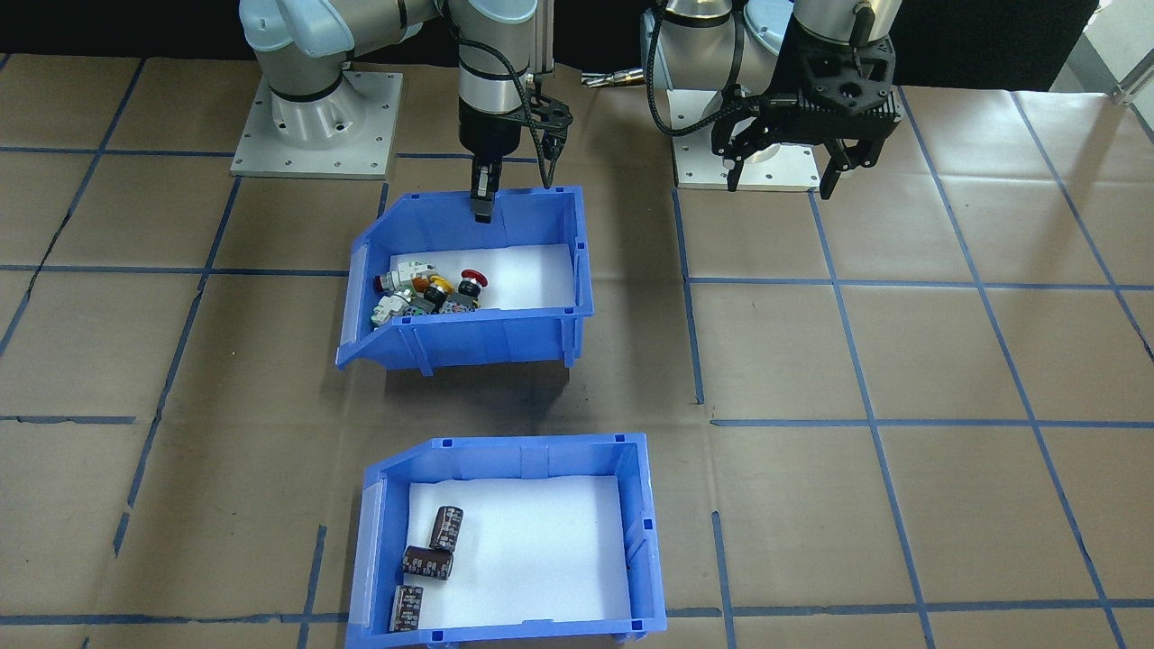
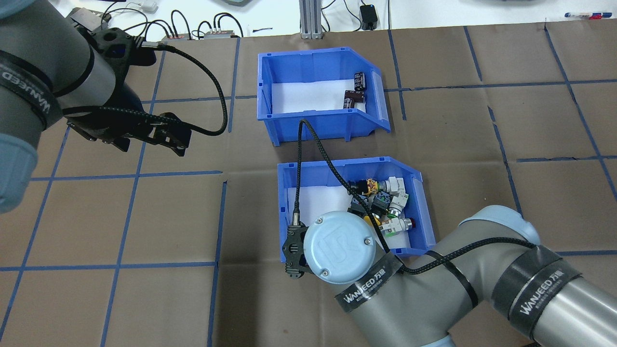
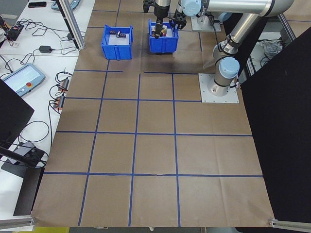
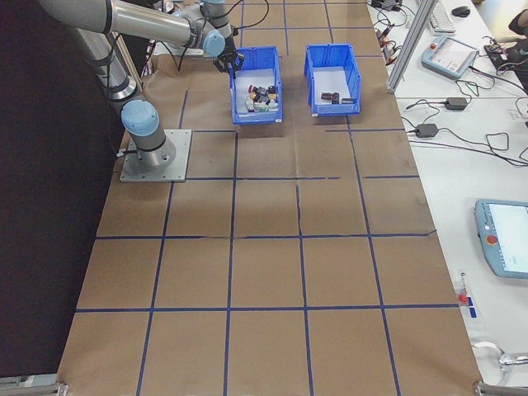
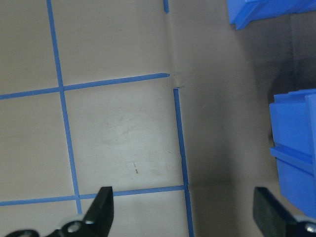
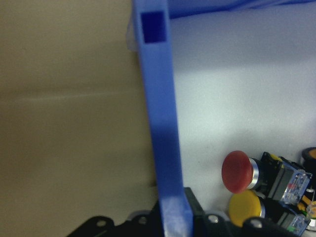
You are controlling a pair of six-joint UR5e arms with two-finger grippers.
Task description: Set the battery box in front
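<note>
Battery box (image 1: 505,541) untouched; right tool (image 1: 484,200) clamped on switch bin (image 1: 469,279) wall; left tool (image 1: 783,167) spread, hovering

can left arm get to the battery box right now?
Probably yes. The left gripper hangs open over bare table, holding nothing, and no object lies between it and the battery box. The right gripper is on the switch bin's wall.

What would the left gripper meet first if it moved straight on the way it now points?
Probably the bare paper-covered table: the left gripper points down, open, with nothing between its fingers; blue bins lie off to one side.
</note>
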